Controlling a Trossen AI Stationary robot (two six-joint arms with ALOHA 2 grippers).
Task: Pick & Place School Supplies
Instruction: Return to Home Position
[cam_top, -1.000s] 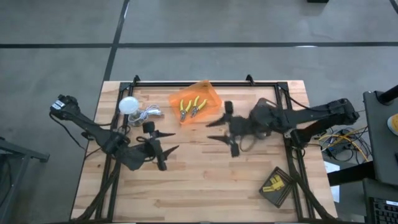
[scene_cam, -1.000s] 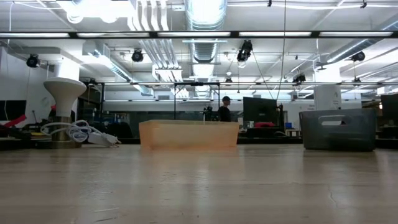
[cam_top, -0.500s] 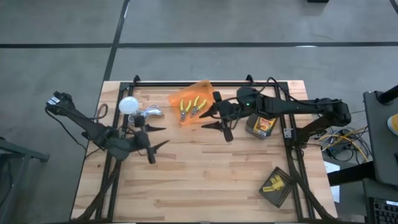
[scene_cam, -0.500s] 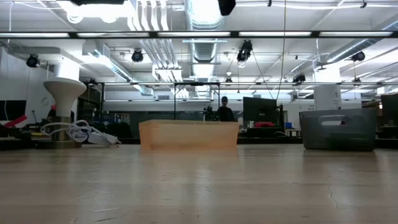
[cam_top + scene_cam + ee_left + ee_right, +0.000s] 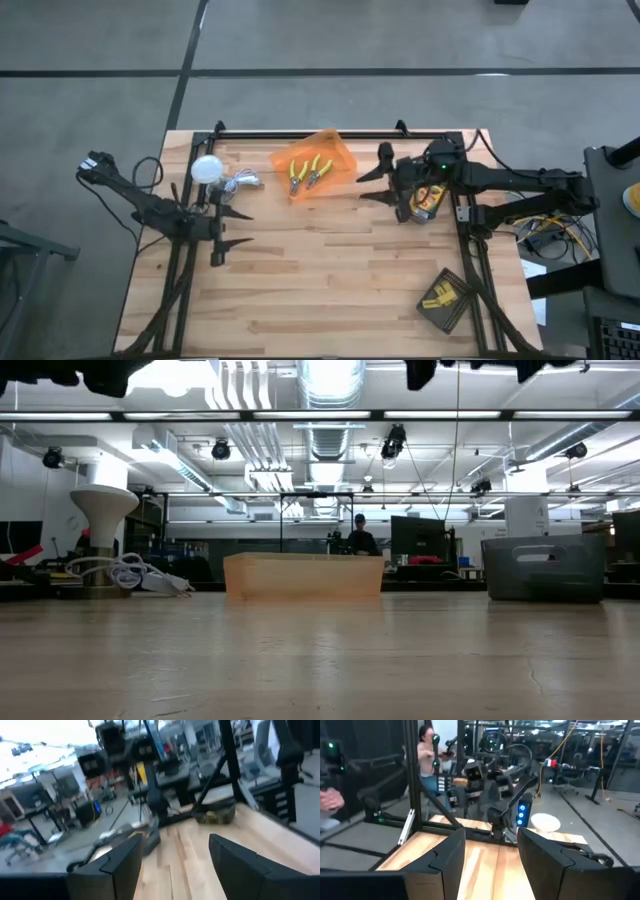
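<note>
A yellow crayon box (image 5: 428, 201) lies in the grey bin (image 5: 545, 573) at the bench's (image 5: 320, 290) right side, partly hidden under the right arm. Two yellow-handled pliers (image 5: 308, 172) sit in the orange bin (image 5: 338, 152) near the far edge, and small yellow blocks (image 5: 437, 297) rest in a black tray (image 5: 456, 316) at the near right corner. The right gripper (image 5: 360, 188) hangs above the bench between the two bins, fingers spread and empty. The left gripper (image 5: 248, 228) hovers near the white lamp (image 5: 206, 168), fingers likewise apart, holding nothing.
</note>
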